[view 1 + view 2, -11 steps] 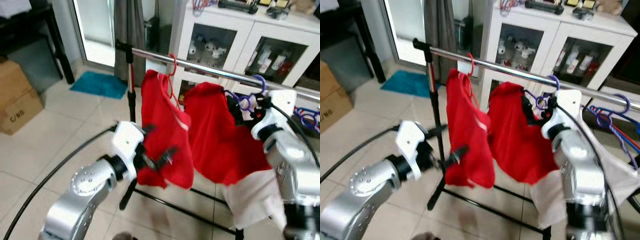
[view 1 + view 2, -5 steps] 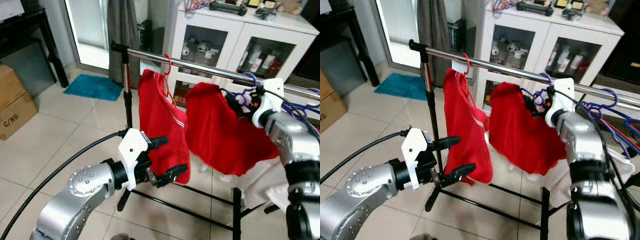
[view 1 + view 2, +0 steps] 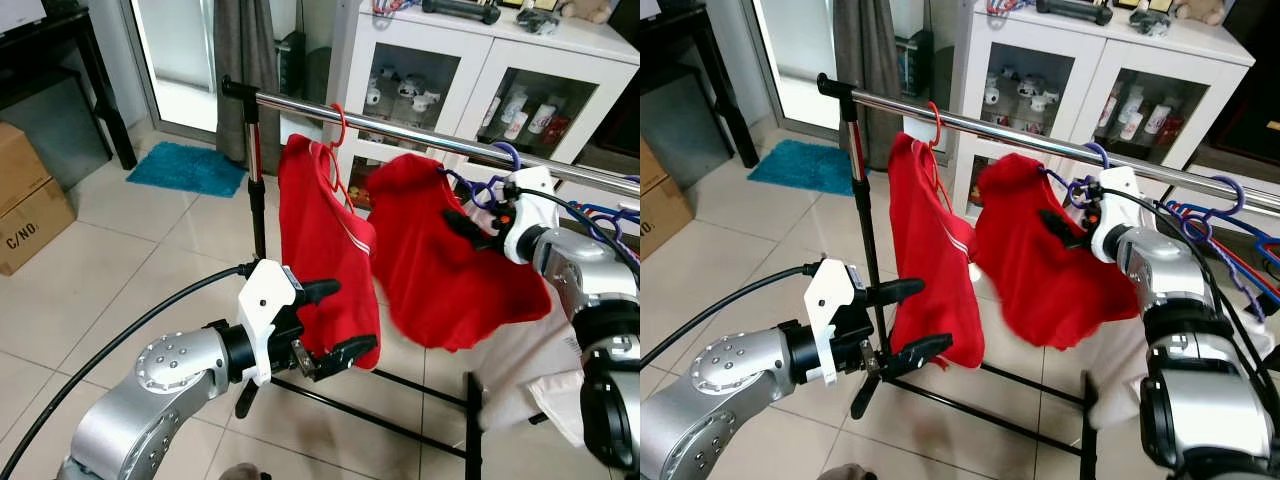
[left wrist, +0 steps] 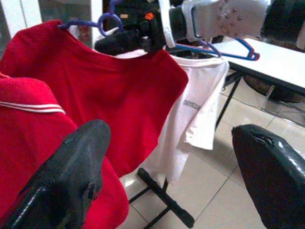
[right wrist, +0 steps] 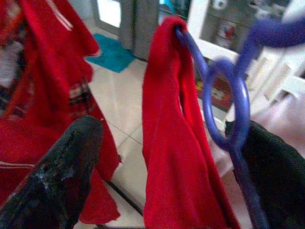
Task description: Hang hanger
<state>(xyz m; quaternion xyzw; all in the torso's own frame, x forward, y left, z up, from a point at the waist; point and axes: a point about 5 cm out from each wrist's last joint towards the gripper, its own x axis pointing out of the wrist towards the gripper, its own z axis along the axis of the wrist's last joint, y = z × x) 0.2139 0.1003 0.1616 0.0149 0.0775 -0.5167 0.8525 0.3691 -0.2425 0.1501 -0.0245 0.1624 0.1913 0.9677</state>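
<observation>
Both tools [image 3: 325,325] [image 5: 167,152] raised, fingers apart.

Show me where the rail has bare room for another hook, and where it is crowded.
Free: the rail between the red hanger and the purple hanger, and the short stretch from the end post to the red hanger. Crowded: the far end, where the right pincer sits at the purple hanger among the blue hangers. The left pincer is low beside the striped red shirt.

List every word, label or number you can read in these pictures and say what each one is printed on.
"C/NO." stands in black letters on the side of the brown cardboard box on the tiled floor.
A small dark print sits on the chest of the white T-shirt hanging on the rack, too blurred to read.
The bottles behind the glass doors of the white cabinet carry labels too small to read.
</observation>
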